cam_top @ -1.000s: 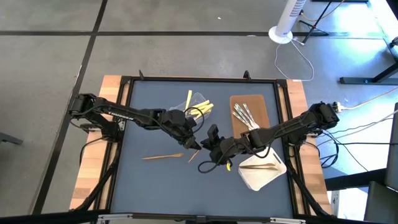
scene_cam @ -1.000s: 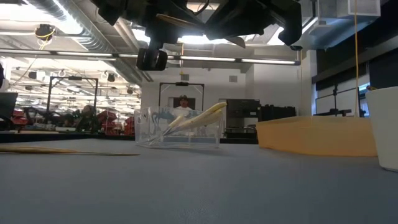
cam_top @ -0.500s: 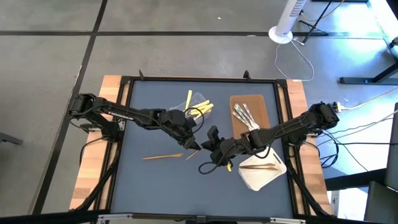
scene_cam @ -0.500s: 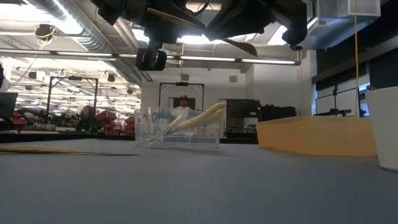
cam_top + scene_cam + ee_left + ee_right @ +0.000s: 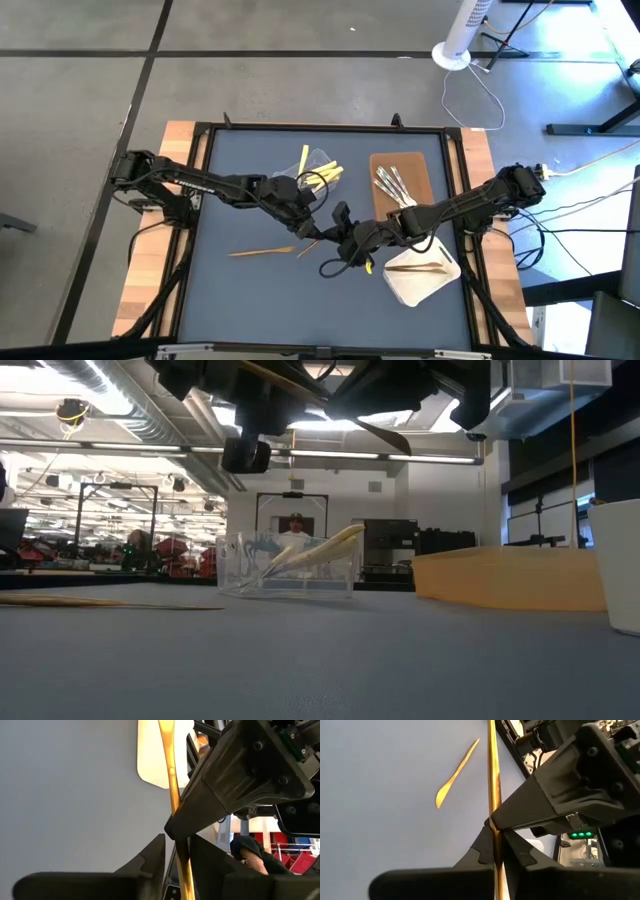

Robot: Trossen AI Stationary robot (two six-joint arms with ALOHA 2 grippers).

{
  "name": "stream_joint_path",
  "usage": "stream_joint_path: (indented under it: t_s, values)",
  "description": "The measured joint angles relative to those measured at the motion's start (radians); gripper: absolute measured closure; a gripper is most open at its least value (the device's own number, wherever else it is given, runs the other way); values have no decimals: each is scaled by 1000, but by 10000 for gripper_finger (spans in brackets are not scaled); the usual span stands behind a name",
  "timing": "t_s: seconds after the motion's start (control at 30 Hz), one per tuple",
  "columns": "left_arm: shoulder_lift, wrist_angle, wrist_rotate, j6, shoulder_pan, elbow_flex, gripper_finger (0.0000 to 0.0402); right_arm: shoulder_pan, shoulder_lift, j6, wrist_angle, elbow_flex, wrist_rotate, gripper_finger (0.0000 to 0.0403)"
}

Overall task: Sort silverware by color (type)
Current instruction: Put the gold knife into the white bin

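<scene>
Right wrist view: right pincer [image 5: 495, 851] clamps orange-brown utensil [image 5: 493, 780]; left pincer [image 5: 176, 855] parted.

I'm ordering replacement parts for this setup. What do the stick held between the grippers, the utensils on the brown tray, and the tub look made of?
Stick: probably wood or bamboo, matte orange-brown. Utensils on the brown tray: metal, shiny silver glints. Tub: clear plastic, see-through walls.

A clear plastic tub [image 5: 318, 170] is seen near the middle of the grey tabletop [image 5: 250, 290], with a brown flat tray [image 5: 415, 172] set just beside it and a white tray [image 5: 420, 283] placed nearer the front edge. Beyond the tabletop, a white fan base [image 5: 452, 56] with its cable is seen on the floor, and a person [image 5: 293, 528] is visible far back in the room.
</scene>
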Motion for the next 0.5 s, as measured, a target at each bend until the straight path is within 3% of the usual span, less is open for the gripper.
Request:
stream_joint_path:
  t_s: [0.27,0.5]
  values:
    - [0,-6,0,4,0,0,278,1,0,10,-23,0,-66,400]
    - [0,-8,-24,4,0,0,271,2,-9,139,-118,0,-78,401]
